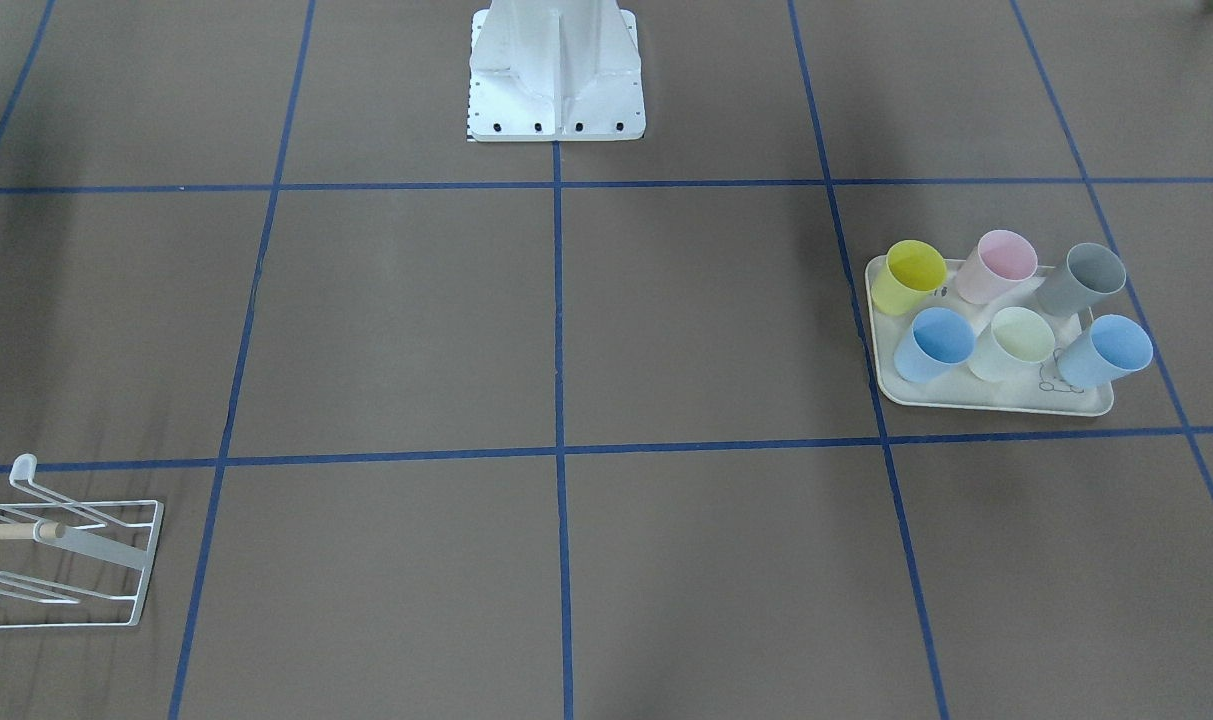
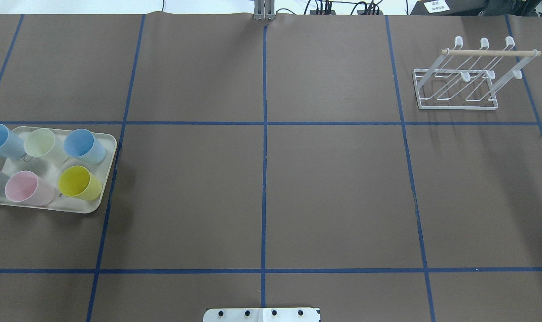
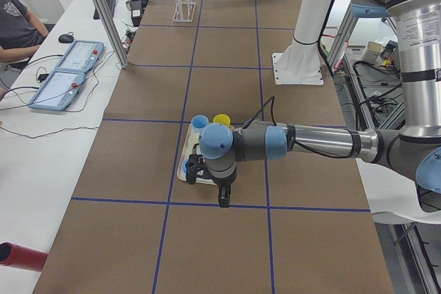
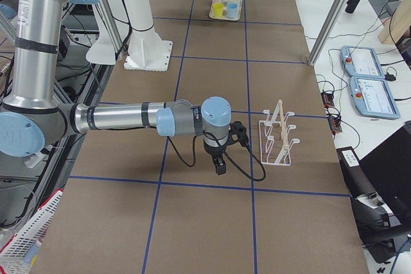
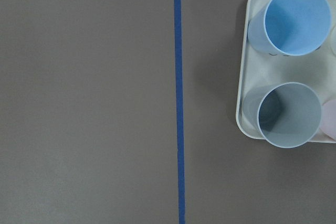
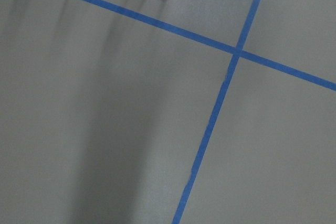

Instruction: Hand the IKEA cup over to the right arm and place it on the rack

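Several IKEA cups stand upright on a cream tray [image 2: 96,203]: a yellow cup [image 2: 78,182], a pink cup [image 2: 27,188], a blue cup [image 2: 84,146] and others. The left wrist view looks down on a blue cup [image 5: 296,19] and a grey-blue cup [image 5: 289,114] at the tray's end. The white wire rack [image 2: 458,85] with its wooden rod stands bare at the far right. My left gripper [image 3: 224,199] hangs by the tray's near end. My right gripper [image 4: 220,165] hangs beside the rack [image 4: 276,136]. Both are open.
Blue tape lines [image 2: 264,179] cross the brown table. The white robot base [image 1: 556,70] stands at the table's middle edge. A person [image 3: 14,18] sits by a side bench with two control pendants [image 3: 65,80]. A red cylinder [image 3: 21,256] lies on that bench.
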Robot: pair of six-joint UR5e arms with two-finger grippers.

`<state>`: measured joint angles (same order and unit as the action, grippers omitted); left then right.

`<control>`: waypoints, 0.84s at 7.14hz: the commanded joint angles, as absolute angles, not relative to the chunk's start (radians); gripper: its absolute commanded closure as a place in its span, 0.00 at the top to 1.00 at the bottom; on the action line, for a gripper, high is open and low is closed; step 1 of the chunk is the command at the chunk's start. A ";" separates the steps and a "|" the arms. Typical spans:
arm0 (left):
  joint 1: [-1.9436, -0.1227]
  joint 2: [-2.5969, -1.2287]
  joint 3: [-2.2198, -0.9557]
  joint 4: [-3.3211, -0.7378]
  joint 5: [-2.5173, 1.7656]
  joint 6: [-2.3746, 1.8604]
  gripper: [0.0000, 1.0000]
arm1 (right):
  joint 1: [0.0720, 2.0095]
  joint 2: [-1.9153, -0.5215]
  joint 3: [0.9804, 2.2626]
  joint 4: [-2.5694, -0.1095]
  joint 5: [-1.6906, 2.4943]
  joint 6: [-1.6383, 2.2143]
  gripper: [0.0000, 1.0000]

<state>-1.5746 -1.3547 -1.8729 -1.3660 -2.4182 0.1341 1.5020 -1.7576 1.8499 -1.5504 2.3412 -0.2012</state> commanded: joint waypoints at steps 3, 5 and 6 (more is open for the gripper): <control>-1.551 -1.383 -1.832 -1.513 -2.465 0.017 1.00 | 1.502 -1.781 1.844 -1.485 2.349 -0.177 0.99; -1.501 -1.402 -1.670 -1.812 -2.458 -0.105 1.00 | 1.500 -1.781 1.827 -1.485 2.364 -0.176 0.99; -1.477 -1.432 -1.629 -1.827 -2.457 -0.202 1.00 | 1.499 -1.779 1.827 -1.485 2.365 -0.175 0.99</control>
<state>-1.5093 -1.4037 -1.6930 -1.7560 -2.4598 -0.0922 1.5002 -1.7808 1.8307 -1.4855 2.3596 -0.1761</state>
